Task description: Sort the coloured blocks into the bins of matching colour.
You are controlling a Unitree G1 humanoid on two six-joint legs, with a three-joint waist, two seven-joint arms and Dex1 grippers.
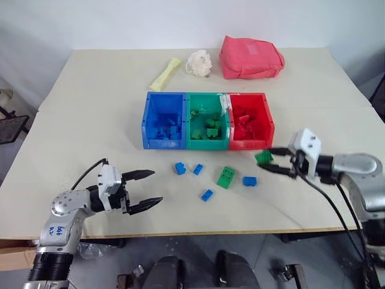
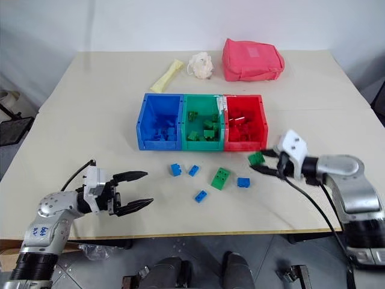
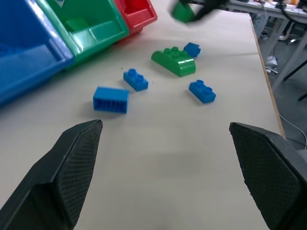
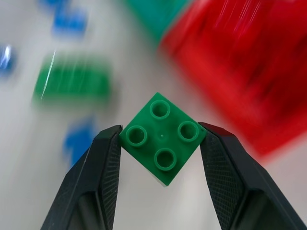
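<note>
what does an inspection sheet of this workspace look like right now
surface: pale table, bare wood edge at the front.
job's things: blue bin, green bin and red bin joined in a row, each with blocks inside; four blue blocks and one flat green block loose in front of them; one small green block held.
clutter: pink pouch, white crumpled thing and yellow strip behind the bins.
grippers: left gripper open, above the table; right gripper shut on the small green block, in front of the red bin.
cables: black cable along the right arm; another at the left wrist.
surroundings: white wall, grey floor.
</note>
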